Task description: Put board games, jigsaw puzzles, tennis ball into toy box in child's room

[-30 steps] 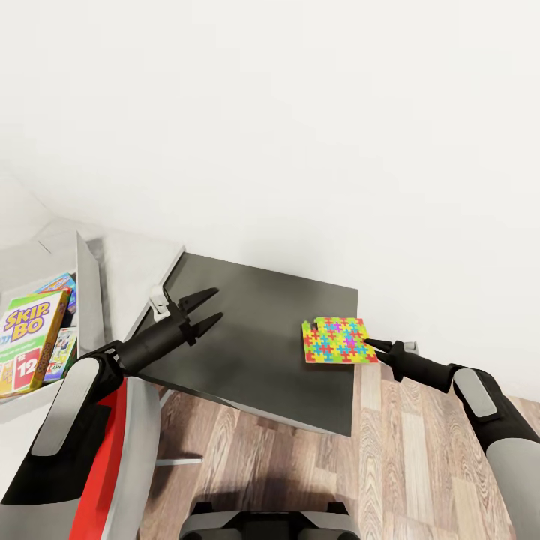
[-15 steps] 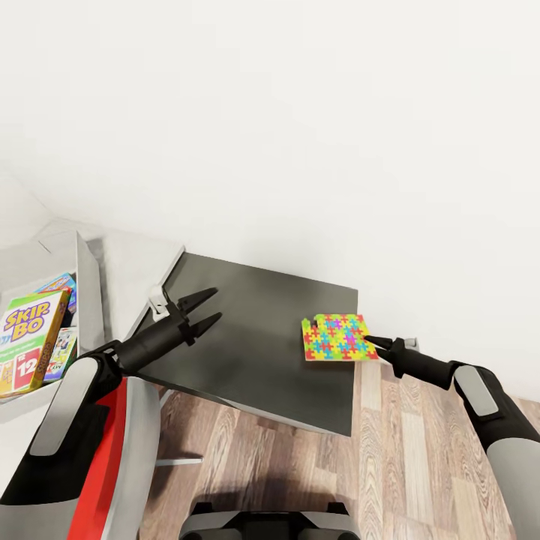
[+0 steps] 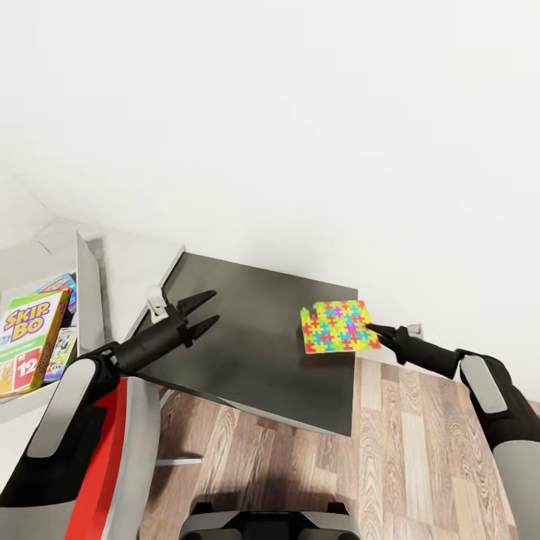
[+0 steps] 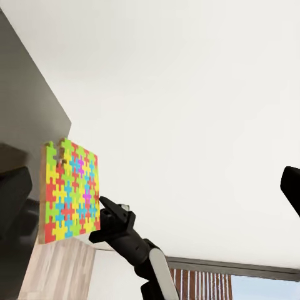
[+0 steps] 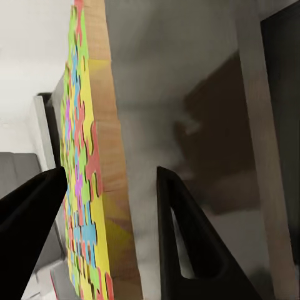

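A multicoloured jigsaw puzzle (image 3: 337,326) is held just above the far right corner of the table's dark grey wing (image 3: 247,352). My right gripper (image 3: 373,328) is shut on its right edge. In the right wrist view the two fingers (image 5: 181,231) stand on either side of the puzzle sheet (image 5: 87,162). The left wrist view takes in the puzzle (image 4: 67,190) with the right gripper (image 4: 103,203) at its edge. My left gripper (image 3: 201,311) hangs open and empty over the wing's left part. At the far left is the toy box (image 3: 86,277), with a Skip-Bo board game (image 3: 26,341) and a blue one (image 3: 60,285) inside.
A white wall rises right behind the table. The pale grey table top (image 3: 131,266) lies between the toy box and the dark wing. Wood-plank floor (image 3: 420,465) spreads below and to the right of the wing.
My right gripper has risen and moved toward the wall, carrying the puzzle with it off the wing's surface. The left arm has hardly moved.
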`<state>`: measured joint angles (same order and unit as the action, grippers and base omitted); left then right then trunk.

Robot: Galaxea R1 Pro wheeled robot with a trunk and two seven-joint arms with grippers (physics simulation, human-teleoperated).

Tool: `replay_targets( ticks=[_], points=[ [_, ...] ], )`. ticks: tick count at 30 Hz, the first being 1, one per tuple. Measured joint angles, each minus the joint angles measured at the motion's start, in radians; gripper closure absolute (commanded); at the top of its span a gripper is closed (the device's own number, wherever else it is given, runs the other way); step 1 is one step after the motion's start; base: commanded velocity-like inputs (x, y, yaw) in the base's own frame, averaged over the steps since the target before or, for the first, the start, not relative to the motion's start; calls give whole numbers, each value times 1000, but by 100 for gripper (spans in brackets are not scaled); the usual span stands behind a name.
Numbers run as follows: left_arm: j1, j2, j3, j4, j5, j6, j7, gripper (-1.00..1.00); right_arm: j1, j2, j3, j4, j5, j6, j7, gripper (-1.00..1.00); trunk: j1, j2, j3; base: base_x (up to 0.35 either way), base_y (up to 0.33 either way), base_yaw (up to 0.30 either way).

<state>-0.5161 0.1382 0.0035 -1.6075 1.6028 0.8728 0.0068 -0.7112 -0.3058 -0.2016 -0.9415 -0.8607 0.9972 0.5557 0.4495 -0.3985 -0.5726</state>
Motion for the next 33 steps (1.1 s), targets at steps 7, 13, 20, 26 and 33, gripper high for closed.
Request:
replay_targets(
  ticks=[7,13,20,26,33],
  points=[
    [1,-5,-3,0,0,1,1,-100,25,-7,-6,-48,-1,-1,3,100,0,0,0,0,0,0],
    [0,-3,-8,0,1,2,-5,-100,36,-15,-9,-76,-2,3,3,100,0,0,0,0,0,0],
    [-2,-7,-11,0,6,13,-15,-100,41,-30,-11,-117,-13,44,7,100,0,0,0,0,0,0],
    [-4,-11,-10,-1,34,41,-79,-100,50,-55,-12,-199,-19,46,12,100,0,0,1,0,0,59],
    [-8,-4,-9,-1,68,54,-198,-100,72,-84,-12,-249,-70,46,15,100,0,0,5,0,0,194]
  ],
)
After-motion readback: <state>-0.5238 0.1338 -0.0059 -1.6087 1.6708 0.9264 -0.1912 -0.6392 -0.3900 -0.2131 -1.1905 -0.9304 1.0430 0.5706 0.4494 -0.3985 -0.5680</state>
